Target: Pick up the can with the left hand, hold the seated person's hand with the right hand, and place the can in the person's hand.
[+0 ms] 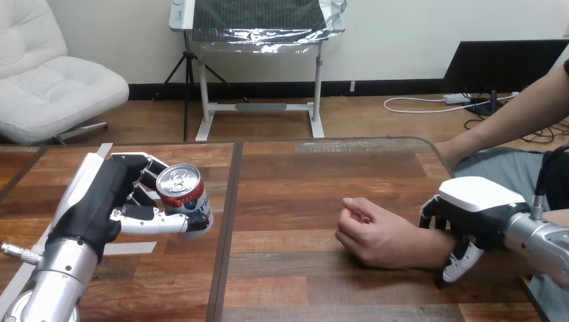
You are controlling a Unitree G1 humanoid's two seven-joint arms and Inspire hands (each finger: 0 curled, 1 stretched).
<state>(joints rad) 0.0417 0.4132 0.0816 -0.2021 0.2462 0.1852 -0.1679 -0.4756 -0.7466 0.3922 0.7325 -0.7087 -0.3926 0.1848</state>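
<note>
Left hand (100, 201) clasps can (182, 191).

Likely a robotics lab, wooden table (302, 174), silver robot forearm (48, 272) – a person's hand (372, 235) resting there

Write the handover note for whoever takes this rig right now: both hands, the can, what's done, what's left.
The left hand has its fingers curled round the can, over the left part of the table; whether the can is clear of the wood cannot be told.
The right hand is closing its fingers and thumb round the person's wrist. The person's hand rests on the table, loosely closed.
Done: can grasped.
Left: finish closing on the wrist, carry the can across to the person's hand, which likely must open first, then release.
</note>
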